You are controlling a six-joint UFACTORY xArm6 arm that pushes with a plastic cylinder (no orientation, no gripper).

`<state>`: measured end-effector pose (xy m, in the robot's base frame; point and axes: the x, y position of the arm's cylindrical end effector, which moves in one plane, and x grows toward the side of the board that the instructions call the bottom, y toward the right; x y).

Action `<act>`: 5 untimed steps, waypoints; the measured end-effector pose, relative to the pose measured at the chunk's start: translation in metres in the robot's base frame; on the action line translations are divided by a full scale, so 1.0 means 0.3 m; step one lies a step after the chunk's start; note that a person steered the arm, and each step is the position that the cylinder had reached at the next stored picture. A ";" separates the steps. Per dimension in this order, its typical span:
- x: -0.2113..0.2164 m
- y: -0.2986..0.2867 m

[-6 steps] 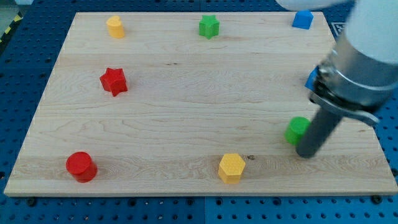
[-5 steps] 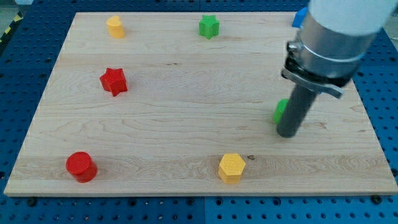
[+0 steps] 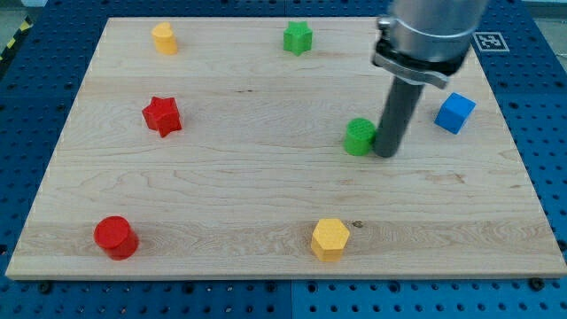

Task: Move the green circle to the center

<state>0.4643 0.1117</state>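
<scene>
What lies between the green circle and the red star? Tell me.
Nothing: in the camera view, only bare board runs from the green circle to the red star. My tip sits against the circle's other side, the view's right.

Robotics lab: blue perforated bench (image 3: 35,62), fiducial tag (image 3: 490,41).

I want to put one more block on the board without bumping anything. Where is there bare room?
The widest bare patch is mid-board, bordered by the red star, green star, green circle and yellow hexagon. Another lies along the view's bottom between the red circle and the hexagon. It is crowded at the view's right, where my tip touches the green circle near the blue cube.
</scene>
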 end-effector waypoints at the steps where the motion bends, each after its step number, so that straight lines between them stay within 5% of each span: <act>1: -0.013 -0.046; 5: -0.265 -0.058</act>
